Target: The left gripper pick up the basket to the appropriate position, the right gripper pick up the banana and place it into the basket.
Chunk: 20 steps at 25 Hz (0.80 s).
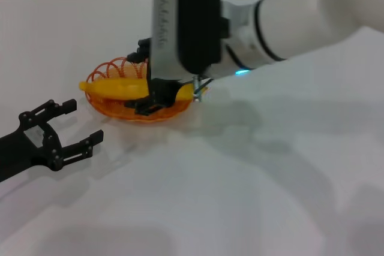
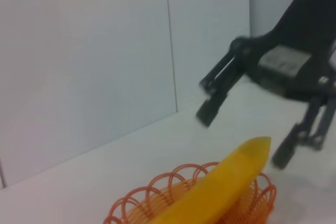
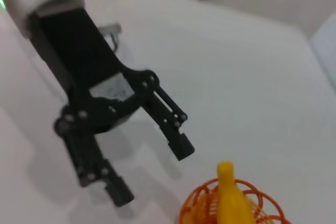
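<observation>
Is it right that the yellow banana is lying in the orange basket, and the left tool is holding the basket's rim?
Not quite. The banana is in the basket, but the left tool isn't holding the rim. The head view shows it open on the table, apart from the basket. The right tool is open over the banana.

- The right gripper is mostly hidden behind its own big arm in the head view.
- The arm covers the middle of the banana and the back of the basket.
- The wrist views cut off the basket's bottom.
</observation>
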Tool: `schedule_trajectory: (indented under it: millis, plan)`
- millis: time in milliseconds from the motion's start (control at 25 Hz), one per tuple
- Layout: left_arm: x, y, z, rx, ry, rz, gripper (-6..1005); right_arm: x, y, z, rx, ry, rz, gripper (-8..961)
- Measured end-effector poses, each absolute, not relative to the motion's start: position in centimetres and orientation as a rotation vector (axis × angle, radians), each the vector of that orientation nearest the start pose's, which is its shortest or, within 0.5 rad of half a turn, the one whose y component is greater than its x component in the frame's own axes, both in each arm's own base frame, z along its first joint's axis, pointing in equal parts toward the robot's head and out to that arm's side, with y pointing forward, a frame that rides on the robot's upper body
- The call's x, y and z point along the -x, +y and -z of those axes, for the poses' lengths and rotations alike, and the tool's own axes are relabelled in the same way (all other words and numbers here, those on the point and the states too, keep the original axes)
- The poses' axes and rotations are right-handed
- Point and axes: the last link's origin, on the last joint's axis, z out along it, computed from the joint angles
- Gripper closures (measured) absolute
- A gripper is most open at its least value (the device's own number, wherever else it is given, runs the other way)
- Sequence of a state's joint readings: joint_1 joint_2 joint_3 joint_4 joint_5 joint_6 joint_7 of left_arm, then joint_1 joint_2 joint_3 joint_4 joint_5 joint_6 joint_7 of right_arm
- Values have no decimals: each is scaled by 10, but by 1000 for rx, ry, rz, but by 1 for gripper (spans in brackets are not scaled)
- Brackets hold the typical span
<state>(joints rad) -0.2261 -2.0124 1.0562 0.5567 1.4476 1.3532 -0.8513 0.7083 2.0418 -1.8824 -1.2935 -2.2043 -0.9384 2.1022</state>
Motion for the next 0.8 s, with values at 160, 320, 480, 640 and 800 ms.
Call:
schedule_trajectory:
  millis: [160,320,480,640,800]
  plan:
    - [334,274,-1,2439,-350,621,139,-70,339,75,2852,-252,-42,144]
    - [335,274,-3,2421,-344,620,139,-75,332,57,2914,-229,-166,144]
    - [335,274,-3,2415,-333,617,139,-91,331,42,2937,-176,-271,144]
    - [334,274,-2,2414,-334,620,139,-111,333,33,2921,-118,-370,143]
    - [333,274,0,2414,-335,626,139,-133,336,26,2901,-47,-489,143]
